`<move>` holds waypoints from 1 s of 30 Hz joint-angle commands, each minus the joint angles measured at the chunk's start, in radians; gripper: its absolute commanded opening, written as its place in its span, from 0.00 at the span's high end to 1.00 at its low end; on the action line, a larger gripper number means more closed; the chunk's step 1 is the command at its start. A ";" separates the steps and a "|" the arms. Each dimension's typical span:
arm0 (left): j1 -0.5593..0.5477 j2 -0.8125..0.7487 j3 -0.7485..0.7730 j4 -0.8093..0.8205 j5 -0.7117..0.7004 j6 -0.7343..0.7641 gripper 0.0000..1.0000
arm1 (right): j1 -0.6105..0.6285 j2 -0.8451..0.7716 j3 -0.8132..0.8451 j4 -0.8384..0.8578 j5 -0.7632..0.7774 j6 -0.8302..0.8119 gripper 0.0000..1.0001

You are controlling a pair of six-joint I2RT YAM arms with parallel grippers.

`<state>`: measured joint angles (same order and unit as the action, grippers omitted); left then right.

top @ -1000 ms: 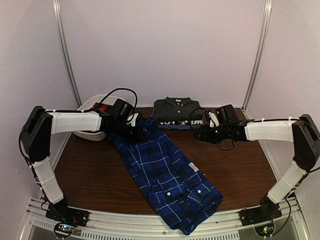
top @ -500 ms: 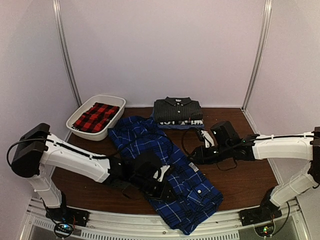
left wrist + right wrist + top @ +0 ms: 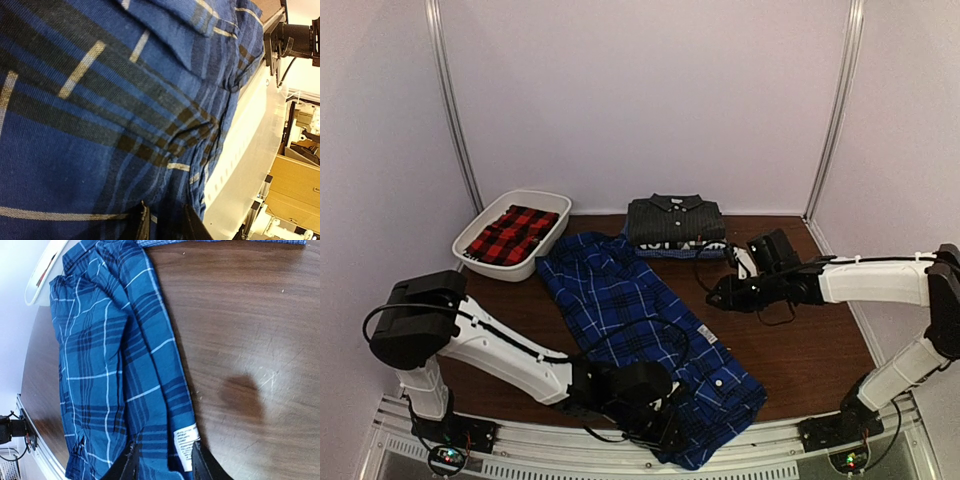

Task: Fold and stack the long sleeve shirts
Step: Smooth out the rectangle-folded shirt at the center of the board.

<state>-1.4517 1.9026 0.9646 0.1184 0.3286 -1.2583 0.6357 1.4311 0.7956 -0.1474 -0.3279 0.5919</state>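
Note:
A blue-and-black plaid shirt [image 3: 640,335] lies stretched diagonally across the table, collar end at the back. Its cloth [image 3: 110,125] fills the left wrist view. My left gripper [image 3: 660,425] is low over the shirt's near end by the front rail. Its jaws [image 3: 167,227] stand a narrow gap apart, pressed against the cloth. My right gripper [image 3: 720,295] hovers open right of the shirt. In its wrist view its jaws [image 3: 165,465] frame the shirt's edge [image 3: 150,365] and a white label [image 3: 186,442]. A folded charcoal shirt [image 3: 675,220] sits at the back. A red-and-black plaid shirt [image 3: 515,232] lies in the tub.
The white tub [image 3: 510,270] stands at the back left. A light checked cloth [image 3: 670,252] peeks out under the charcoal shirt. Bare brown table [image 3: 800,350] lies to the right of the blue shirt. The white front rail [image 3: 250,150] runs just beyond the shirt's near end.
My left arm has swept from the collar end at the back down to the shirt's near end. My right gripper dipped forward, then drew back, its jaws slightly narrower. The shirt has not moved.

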 commanded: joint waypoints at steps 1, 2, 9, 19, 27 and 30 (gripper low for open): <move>0.001 -0.028 0.008 -0.028 -0.004 -0.008 0.74 | -0.103 0.079 0.099 0.016 -0.018 -0.053 0.62; 0.002 -0.050 0.016 -0.053 -0.018 -0.001 0.73 | -0.131 0.105 0.125 0.017 -0.017 -0.068 0.61; 0.062 -0.257 0.027 -0.214 -0.137 0.039 0.70 | -0.299 0.344 0.345 0.068 -0.053 -0.114 0.54; 0.490 -0.525 -0.101 -0.410 -0.208 0.206 0.69 | -0.447 0.614 0.550 0.143 -0.139 -0.050 0.56; 0.783 -0.500 -0.065 -0.459 -0.186 0.398 0.69 | -0.492 0.772 0.725 0.145 -0.219 -0.026 0.57; 0.858 -0.473 -0.058 -0.433 -0.174 0.432 0.69 | -0.493 0.813 0.756 0.182 -0.233 -0.008 0.57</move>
<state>-0.6659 1.3987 0.8825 -0.3241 0.1352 -0.9302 0.1440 2.2044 1.4998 -0.0223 -0.5095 0.5560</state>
